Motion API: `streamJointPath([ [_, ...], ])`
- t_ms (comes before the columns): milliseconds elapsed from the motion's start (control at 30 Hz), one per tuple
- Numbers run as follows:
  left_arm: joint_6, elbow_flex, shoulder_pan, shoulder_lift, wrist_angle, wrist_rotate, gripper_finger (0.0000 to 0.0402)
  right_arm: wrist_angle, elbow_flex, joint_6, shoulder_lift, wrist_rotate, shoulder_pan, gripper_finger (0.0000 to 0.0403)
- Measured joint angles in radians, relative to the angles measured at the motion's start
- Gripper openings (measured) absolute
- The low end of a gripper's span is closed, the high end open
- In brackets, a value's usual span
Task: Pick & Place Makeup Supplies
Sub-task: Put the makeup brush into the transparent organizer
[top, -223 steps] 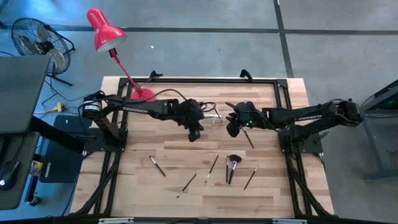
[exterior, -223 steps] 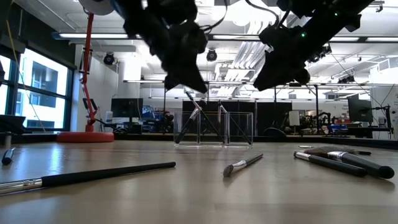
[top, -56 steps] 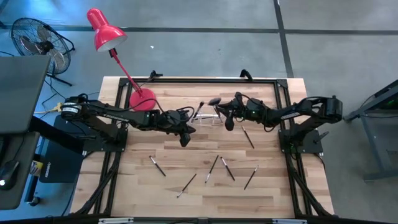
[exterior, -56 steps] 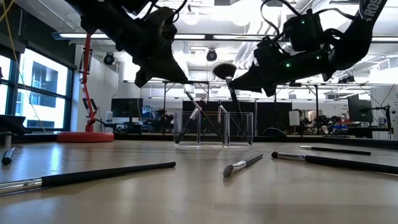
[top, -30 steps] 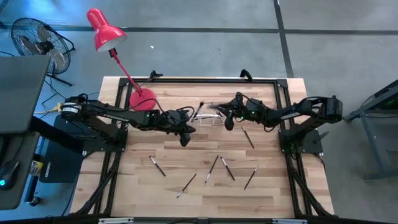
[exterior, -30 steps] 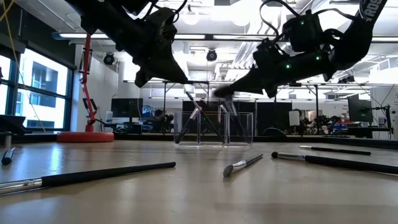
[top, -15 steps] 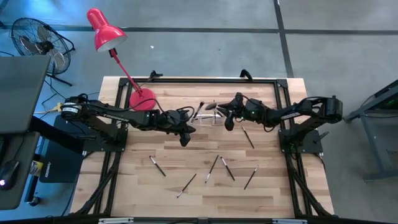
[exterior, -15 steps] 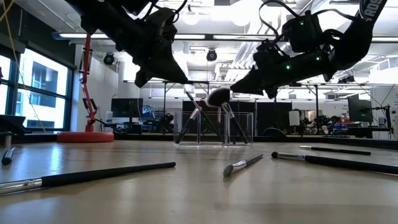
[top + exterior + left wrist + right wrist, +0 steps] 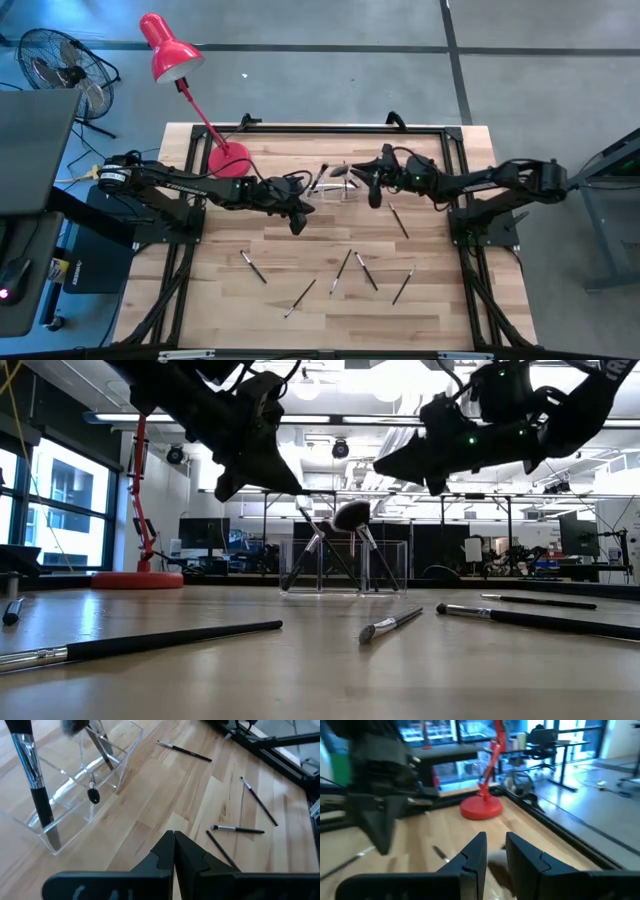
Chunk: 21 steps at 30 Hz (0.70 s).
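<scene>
While right gripper (image 9: 374,190) hovers parted beside holder (image 9: 337,184), left gripper (image 9: 297,226) closed, empty.

Bright even overhead light, soft shadows; right wrist view blurred, low view foreground w/ brushes (image 9: 140,644) soft

high cam straight down, low cam level at tabletop, both share clear holder (image 9: 335,184)

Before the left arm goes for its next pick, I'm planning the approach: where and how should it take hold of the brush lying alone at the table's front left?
Grip the lone brush around mid-handle, coming straight down from above. It lies flat on the table, slanted, with bare wood on both sides, so turn the left gripper until its fingers close across the handle.
</scene>
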State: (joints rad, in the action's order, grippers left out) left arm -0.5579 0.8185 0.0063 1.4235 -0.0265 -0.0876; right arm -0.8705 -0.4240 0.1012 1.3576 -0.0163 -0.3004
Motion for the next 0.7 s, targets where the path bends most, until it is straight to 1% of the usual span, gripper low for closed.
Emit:
streamJointPath([
  [233,-0.051,0.0,0.0,0.0,0.007,0.052,0.0,0.067,0.0,0.104,-0.012,-0.069,0.0,0.0067],
  [433,-0.14,0.0,-0.019,0.0,0.009,0.055,0.0,0.111,0.0,0.145,-0.012,-0.07,0.042,0.0065],
  [533,-0.17,0.0,-0.064,0.0,0.04,0.021,0.0,0.126,0.0,0.145,-0.012,-0.053,0.08,0.0051],
  [700,-0.257,0.0,-0.159,0.0,0.13,-0.08,0.0,0.142,0.0,0.158,-0.012,-0.037,0.15,0.0008],
])
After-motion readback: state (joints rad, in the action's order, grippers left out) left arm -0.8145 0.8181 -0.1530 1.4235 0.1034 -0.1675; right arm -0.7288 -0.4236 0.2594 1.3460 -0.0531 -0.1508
